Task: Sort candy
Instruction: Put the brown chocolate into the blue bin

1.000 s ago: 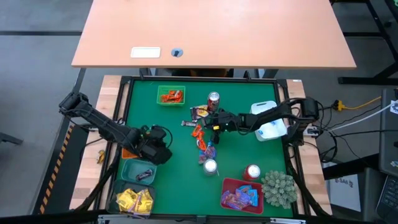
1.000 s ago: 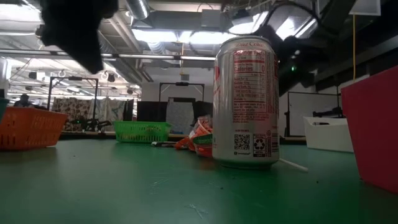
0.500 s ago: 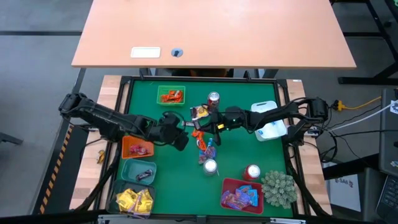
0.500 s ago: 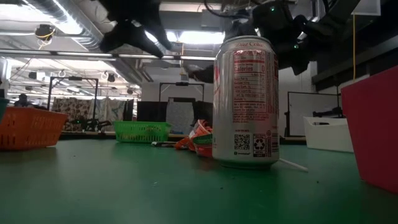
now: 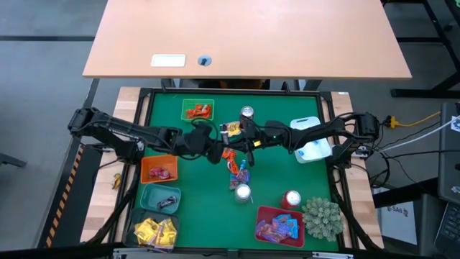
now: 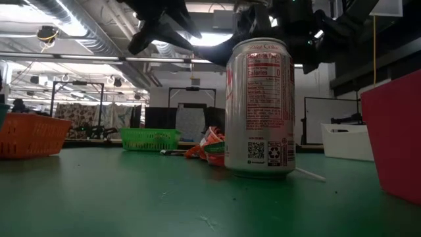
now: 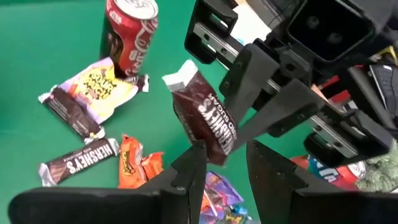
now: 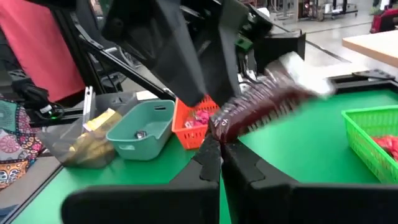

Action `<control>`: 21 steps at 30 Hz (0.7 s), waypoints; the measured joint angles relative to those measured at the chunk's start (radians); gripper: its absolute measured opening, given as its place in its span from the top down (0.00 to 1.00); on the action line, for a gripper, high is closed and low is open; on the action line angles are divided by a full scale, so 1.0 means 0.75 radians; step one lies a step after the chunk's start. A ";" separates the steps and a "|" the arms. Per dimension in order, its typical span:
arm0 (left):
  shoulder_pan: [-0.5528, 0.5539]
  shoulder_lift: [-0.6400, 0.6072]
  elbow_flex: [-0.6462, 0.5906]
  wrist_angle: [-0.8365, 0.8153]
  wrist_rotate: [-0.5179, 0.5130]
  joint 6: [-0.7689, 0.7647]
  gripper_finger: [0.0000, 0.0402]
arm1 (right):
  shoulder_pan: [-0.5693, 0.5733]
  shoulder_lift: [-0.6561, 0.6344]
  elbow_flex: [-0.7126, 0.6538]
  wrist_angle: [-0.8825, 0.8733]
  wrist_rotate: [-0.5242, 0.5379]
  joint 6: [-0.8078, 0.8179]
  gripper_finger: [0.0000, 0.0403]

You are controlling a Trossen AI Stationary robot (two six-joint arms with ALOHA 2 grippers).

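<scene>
Your right pincer (image 8: 221,151) is clamped tight on the end of a dark brown chocolate packet (image 7: 204,116), holding it in the air above the middle of the green table (image 5: 287,176), just beside the pile of loose candy (image 5: 233,160).

Your left pincer (image 7: 219,163) faces it from the other side, its fingers parted with a gap between them, and the packet's lower end hangs right at that gap. You cannot tell from the views whether the left fingers touch the wrapper.

Below the two pincers, on the table, lie a yellow packet (image 7: 97,84), two dark bars (image 7: 79,160), orange wrappers (image 7: 138,167) and a purple-blue piece, next to a red drink can (image 7: 130,36).

Sorted candy already sits in the bins:
- Orange-red pieces in the green basket (image 5: 198,110) at the far edge.
- Some in the orange basket (image 5: 159,170).
- One dark piece in the teal bin (image 5: 161,197).
- Yellow ones in the clear bin (image 5: 154,232).
- Blue and purple ones in the red bin (image 5: 277,224).

A white bin (image 5: 310,140) stands under the right arm.
</scene>
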 joint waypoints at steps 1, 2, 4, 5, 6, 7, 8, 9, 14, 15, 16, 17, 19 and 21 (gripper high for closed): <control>0.006 0.000 0.000 0.002 0.000 0.008 0.74 | 0.000 0.000 0.005 0.001 -0.012 0.000 0.99; 0.011 0.000 0.000 0.005 0.000 0.013 0.74 | 0.000 0.000 0.010 0.001 -0.021 0.000 0.99; 0.017 0.000 0.000 0.006 -0.002 0.014 0.74 | -0.001 0.000 0.022 0.001 -0.030 0.000 0.99; 0.020 0.000 0.000 0.007 -0.003 0.015 0.74 | -0.002 0.000 0.026 0.001 -0.030 0.000 0.99; 0.020 0.000 0.000 0.008 -0.002 0.014 0.74 | -0.002 0.000 0.029 0.000 -0.030 -0.001 0.99; 0.020 0.000 0.000 0.007 0.000 0.014 0.74 | -0.001 0.000 0.031 0.000 -0.031 -0.006 0.99; 0.020 0.000 0.000 0.007 0.007 0.015 0.74 | -0.001 0.000 0.032 0.000 -0.032 -0.017 0.99; 0.020 0.000 0.000 0.007 0.021 0.015 0.74 | -0.001 0.000 0.032 0.000 -0.034 -0.029 0.99; 0.020 -0.001 0.000 0.004 0.099 0.014 0.74 | 0.000 0.000 0.032 -0.002 -0.046 -0.033 0.99; 0.020 -0.001 0.000 0.003 0.115 0.014 0.74 | 0.000 0.000 0.032 -0.002 -0.062 -0.033 0.99; 0.020 -0.001 0.000 -0.002 0.131 0.014 0.74 | 0.000 0.000 0.032 -0.002 -0.085 -0.033 0.99; 0.020 -0.001 0.000 -0.008 0.145 0.014 0.74 | 0.000 0.000 0.032 -0.002 -0.109 -0.033 0.99; 0.020 -0.001 0.000 -0.016 0.175 0.015 0.74 | 0.000 0.001 0.033 -0.005 -0.153 -0.033 0.99; 0.020 -0.001 0.000 -0.017 0.221 0.016 0.74 | 0.000 0.001 0.034 -0.010 -0.176 -0.031 0.99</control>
